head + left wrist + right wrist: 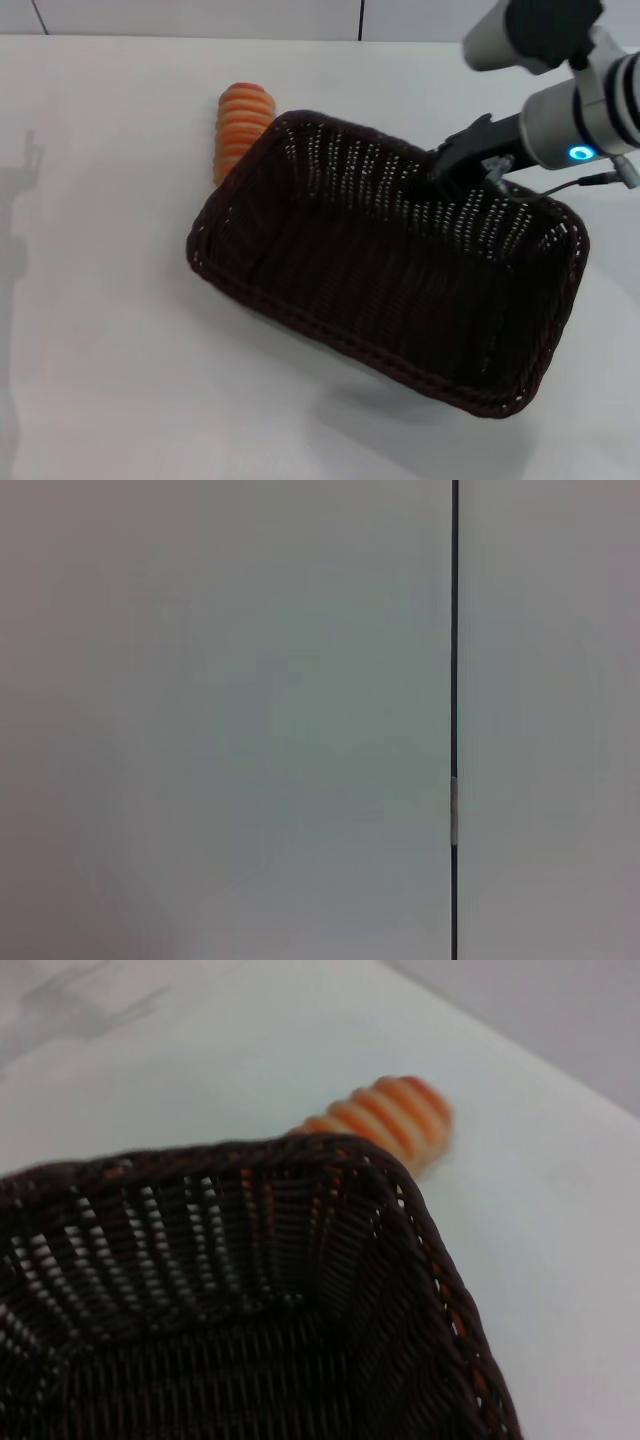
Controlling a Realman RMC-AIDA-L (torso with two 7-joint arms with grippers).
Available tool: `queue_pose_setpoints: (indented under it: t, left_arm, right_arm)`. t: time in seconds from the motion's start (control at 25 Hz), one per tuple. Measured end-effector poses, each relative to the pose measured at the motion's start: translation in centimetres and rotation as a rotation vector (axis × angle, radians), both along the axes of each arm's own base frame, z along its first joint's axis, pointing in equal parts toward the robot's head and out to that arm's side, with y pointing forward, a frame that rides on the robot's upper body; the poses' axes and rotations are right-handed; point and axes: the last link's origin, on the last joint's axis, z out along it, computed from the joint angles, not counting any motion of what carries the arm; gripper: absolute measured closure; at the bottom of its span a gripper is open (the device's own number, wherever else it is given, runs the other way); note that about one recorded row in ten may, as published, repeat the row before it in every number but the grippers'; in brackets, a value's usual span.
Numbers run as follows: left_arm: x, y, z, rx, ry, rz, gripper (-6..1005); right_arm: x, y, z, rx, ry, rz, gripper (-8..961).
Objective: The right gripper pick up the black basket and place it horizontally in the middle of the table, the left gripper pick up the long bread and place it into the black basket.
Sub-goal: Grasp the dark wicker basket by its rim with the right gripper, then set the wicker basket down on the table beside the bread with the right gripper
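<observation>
At black basket (390, 270) far rim: right hand (462, 165).

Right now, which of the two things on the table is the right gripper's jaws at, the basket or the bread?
The basket: the right gripper sits at its far rim. The bread lies apart, behind the basket's far left corner, untouched.

No text, label, brand, number or sign can be read in any view.
</observation>
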Motion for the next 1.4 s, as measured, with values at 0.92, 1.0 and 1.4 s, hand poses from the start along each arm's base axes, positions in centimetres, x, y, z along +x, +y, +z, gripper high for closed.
queue_pose_setpoints:
  t: [0.92,1.0,1.4]
  left_arm:
    - [0.4,0.3,-0.2,-0.001,-0.004,-0.011,148]
    - [0.5,0.4,-0.2,-0.001,-0.004,-0.016,148]
    - [0.5,0.4,-0.2,0.005,-0.032,-0.017,148]
  right_arm:
    - [-6.0,-0.4,-2.3,-0.077,-0.123,0.425,730]
    - [-6.5,-0.6,-2.7,-0.085,-0.137,0.472,735]
    - [-7.3,-1.7,-4.4,-0.138,-0.185,0.599,743]
